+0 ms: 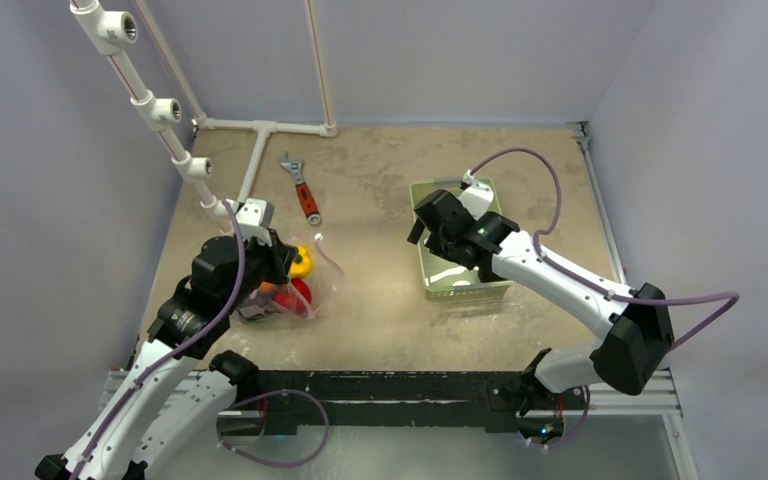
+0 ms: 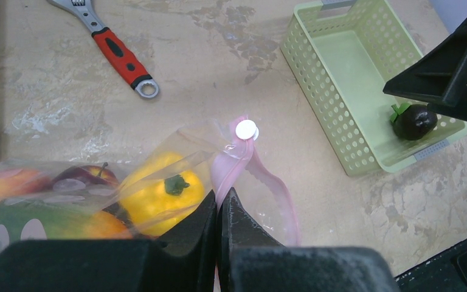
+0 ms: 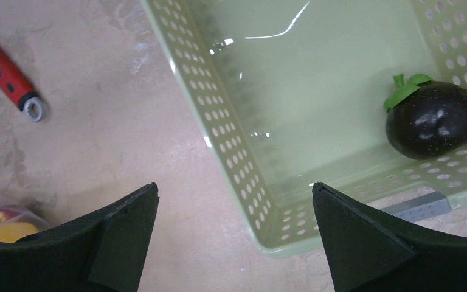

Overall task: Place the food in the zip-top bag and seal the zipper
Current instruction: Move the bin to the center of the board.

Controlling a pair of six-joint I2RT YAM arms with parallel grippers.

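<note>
The left pincer [image 2: 219,204] is closed tight on the pink zipper [image 2: 228,167] of the zip-top bag [image 2: 182,143]. The bag lies near the left edge of the desk [image 1: 380,300] with a yellow pepper [image 2: 158,194] inside (red and orange pieces show too). The right pincer [image 3: 234,191] gapes wide, holding nothing, over the green basket [image 3: 219,140] toward the right edge, where a dark round fruit [image 3: 435,118] sits.

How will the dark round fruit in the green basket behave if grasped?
The dark round fruit looks glossy, so it may slip when pinched. Being nearly round, it would probably roll across the green basket floor if nudged.
</note>
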